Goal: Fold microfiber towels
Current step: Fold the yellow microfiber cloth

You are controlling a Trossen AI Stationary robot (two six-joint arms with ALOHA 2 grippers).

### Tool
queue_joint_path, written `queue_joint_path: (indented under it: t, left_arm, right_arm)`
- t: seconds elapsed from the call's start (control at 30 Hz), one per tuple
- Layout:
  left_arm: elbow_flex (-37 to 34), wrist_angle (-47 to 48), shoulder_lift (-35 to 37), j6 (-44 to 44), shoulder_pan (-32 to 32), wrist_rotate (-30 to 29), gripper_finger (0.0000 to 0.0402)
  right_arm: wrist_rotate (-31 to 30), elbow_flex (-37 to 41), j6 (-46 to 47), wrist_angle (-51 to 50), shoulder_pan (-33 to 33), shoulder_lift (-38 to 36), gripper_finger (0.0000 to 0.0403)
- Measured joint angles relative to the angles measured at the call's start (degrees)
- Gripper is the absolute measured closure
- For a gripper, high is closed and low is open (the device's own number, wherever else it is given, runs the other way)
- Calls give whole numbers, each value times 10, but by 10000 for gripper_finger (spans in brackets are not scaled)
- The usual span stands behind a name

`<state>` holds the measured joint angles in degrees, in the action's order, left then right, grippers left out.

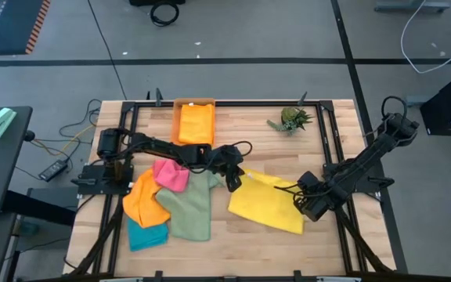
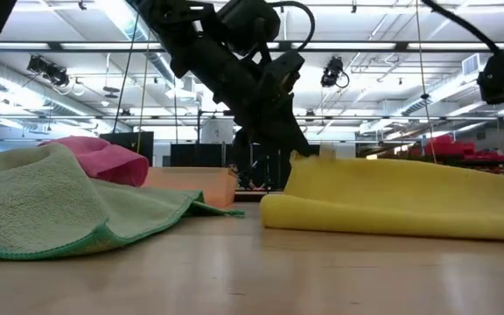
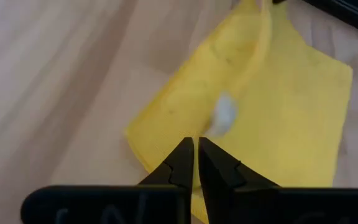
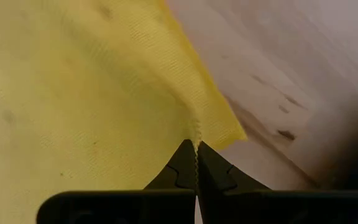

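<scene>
Yellow towel [image 1: 266,204] partly lifted off the tabletop [image 1: 343,133] toward its right edge, right gripper [image 4: 196,144] pinching its right corner, left gripper [image 3: 195,146] above its left corner, fingers narrowly parted, holding that corner.

Bare table [image 1: 249,247] before towels [image 1: 171,205], apparently.

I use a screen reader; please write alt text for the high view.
From above, two dark arms work a yellow towel on a wooden table: the right claw pinches its right edge, the left claw is at its upper-left corner. Left lie pink, orange, green and teal towels.
</scene>
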<state>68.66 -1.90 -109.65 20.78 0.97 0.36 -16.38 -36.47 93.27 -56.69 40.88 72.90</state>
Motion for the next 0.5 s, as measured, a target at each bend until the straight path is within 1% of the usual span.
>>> queue_joint_path:
  t: [0.2,0.27,0.37,0.5]
  left_arm:
    - [0,-16,-1,-62,0,-22,337]
    - [0,-12,-1,-62,2,-30,324]
    - [0,-12,-1,-32,4,-32,308]
    - [0,9,-1,-39,4,-31,300]
  right_arm:
    - [0,0,4,-10,-24,0,400]
    - [0,0,5,-10,-31,0,400]
    - [0,0,6,-12,-43,2,400]
    - [-12,0,4,-14,-48,2,400]
